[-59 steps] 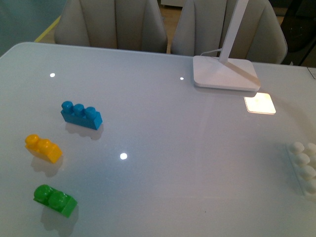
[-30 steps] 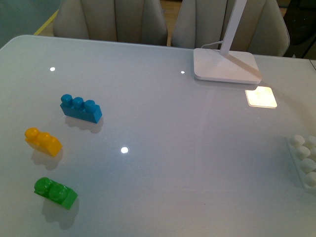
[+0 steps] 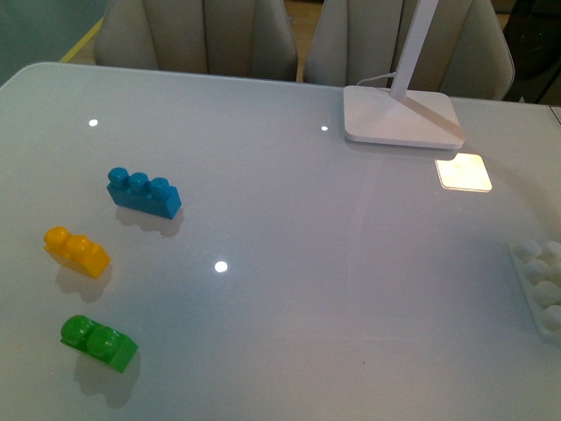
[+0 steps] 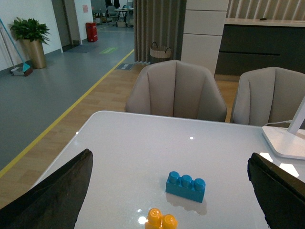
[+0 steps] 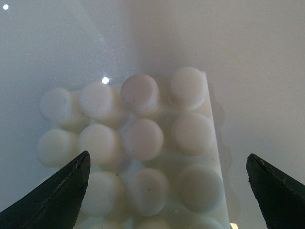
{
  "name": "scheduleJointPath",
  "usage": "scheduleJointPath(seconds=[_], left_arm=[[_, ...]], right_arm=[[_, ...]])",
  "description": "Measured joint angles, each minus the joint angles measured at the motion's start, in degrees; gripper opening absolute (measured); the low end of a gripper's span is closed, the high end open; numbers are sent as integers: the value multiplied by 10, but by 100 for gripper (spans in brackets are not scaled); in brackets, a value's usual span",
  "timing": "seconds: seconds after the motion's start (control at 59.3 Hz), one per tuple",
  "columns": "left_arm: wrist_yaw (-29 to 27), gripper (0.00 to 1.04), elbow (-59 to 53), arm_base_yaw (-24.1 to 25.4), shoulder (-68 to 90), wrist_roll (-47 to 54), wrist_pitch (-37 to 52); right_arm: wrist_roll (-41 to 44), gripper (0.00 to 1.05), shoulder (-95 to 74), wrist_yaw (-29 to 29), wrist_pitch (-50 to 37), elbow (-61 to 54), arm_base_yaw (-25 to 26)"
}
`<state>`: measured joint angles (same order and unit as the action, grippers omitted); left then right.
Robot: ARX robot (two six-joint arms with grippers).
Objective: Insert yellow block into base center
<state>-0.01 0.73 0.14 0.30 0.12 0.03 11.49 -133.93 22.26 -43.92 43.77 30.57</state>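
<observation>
Nothing has shifted over the last half-second: the yellow block point(image 3: 77, 253) lies untouched at the left between the blue brick point(image 3: 145, 193) and the green brick point(image 3: 98, 342), well apart from the base point(image 3: 543, 285) at the right edge, and the left gripper point(image 4: 169, 157) and the right gripper point(image 5: 167, 156) both gape empty, so the pickup is not yet begun.

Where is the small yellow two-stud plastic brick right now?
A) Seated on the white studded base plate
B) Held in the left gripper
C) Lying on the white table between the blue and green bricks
C: the yellow block lies on the table between the blue brick and the green brick, far from the base.
</observation>
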Motion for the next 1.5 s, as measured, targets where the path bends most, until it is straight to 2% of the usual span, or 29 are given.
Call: scheduleJointPath(seconds=[0.371, 0.826, 0.994, 1.112, 1.23, 1.348, 1.5], left_arm=[[0, 97, 0, 0, 0, 0, 0], [0, 97, 0, 0, 0, 0, 0], [0, 97, 0, 0, 0, 0, 0], [0, 97, 0, 0, 0, 0, 0], [0, 97, 0, 0, 0, 0, 0], [0, 97, 0, 0, 0, 0, 0], [0, 97, 0, 0, 0, 0, 0]], right_arm=[[5, 96, -45, -8, 11, 33, -9], [2, 96, -54, -19, -10, 21, -74], [3, 96, -42, -39, 7, 11, -135], [-14, 96, -38, -60, 19, 15, -210], [-39, 96, -40, -79, 26, 29, -260], [-77, 96, -55, -108, 54, 76, -343], [-85, 96, -71, -118, 104, 138, -414]])
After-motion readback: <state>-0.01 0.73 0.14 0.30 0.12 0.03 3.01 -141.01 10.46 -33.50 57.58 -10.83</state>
